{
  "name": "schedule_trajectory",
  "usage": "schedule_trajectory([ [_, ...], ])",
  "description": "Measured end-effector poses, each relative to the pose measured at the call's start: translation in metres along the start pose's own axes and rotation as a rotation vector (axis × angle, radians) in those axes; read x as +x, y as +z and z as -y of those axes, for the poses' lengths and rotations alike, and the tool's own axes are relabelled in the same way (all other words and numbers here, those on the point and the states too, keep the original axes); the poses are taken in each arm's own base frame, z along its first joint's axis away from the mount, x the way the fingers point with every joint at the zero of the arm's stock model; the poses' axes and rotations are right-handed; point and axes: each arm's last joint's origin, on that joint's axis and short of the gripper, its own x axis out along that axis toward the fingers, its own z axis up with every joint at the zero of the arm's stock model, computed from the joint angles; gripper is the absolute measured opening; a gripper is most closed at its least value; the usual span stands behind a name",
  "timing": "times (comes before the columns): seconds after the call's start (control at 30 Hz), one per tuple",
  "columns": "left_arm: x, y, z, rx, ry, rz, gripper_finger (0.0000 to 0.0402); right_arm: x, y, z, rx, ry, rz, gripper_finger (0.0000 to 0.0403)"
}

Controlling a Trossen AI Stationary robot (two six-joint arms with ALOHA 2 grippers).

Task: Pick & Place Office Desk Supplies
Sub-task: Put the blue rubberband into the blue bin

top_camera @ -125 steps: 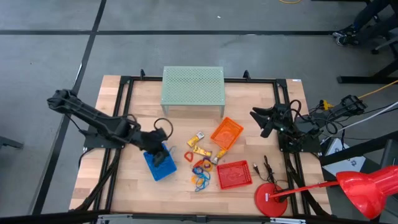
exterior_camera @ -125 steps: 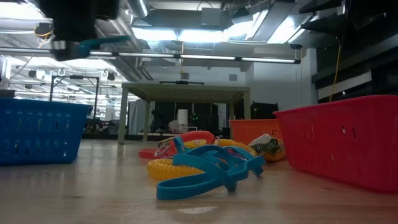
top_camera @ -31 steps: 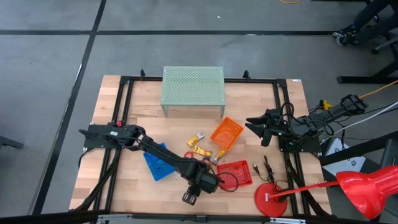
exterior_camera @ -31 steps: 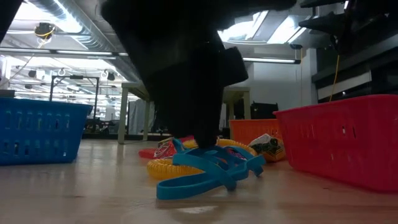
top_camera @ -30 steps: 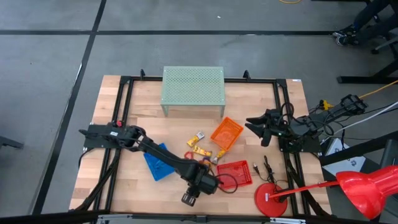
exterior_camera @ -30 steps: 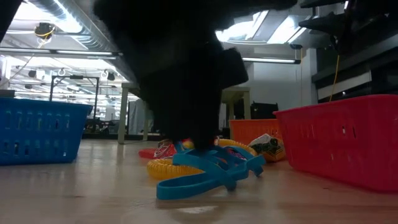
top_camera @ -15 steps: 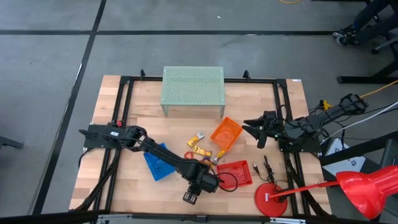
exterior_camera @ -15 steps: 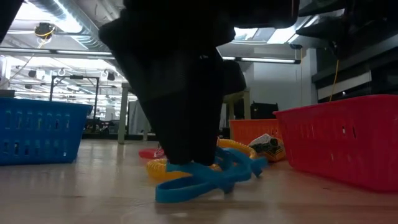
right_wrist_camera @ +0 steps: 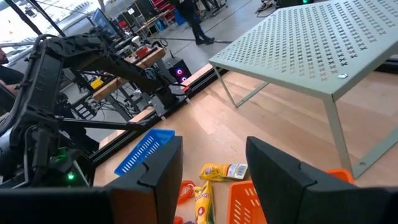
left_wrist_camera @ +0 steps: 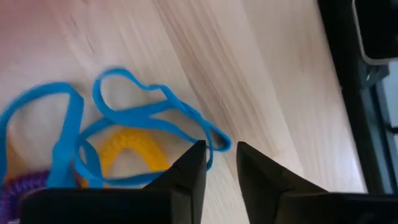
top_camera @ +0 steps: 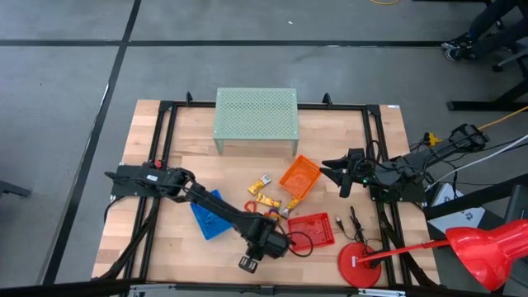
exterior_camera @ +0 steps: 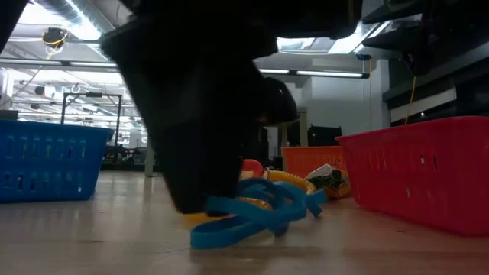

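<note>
L hand (left_wrist_camera: 217, 163) low, R hand (right_wrist_camera: 211, 163) open

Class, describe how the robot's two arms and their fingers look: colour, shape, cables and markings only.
Both arms are dark, jointed links. The left arm carries a small red mark near its base; the right arm trails black cables. The left gripper has two dark fingers tapering to points; the right gripper has the same.
</note>
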Motion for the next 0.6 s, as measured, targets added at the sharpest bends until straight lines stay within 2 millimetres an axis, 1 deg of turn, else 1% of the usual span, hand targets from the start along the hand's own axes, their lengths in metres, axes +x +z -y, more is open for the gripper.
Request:
schedule_trajectory([
  [0.2, 0.008, -0.005, -0.003, 0.017, 0.013, -0.059, 0.0065, 0.0, 0.0, 0.0, 0.0, -0.003, 0.002, 0.0178],
  [0.37, 0.005, -0.005, -0.008, 0.006, 0.018, -0.056, 0.0047, 0.0, 0.0, 0.0, 0.0, -0.002, 0.002, 0.0178],
  [0.5, -0.004, -0.005, -0.009, -0.047, 0.021, -0.049, 0.0015, 0.0, 0.0, 0.0, 0.0, -0.002, 0.002, 0.0178],
  [0.6, -0.019, -0.003, -0.01, -0.108, 0.019, -0.004, 0.0005, 0.0, 0.0, 0.0, 0.001, -0.004, 0.004, 0.0178],
])
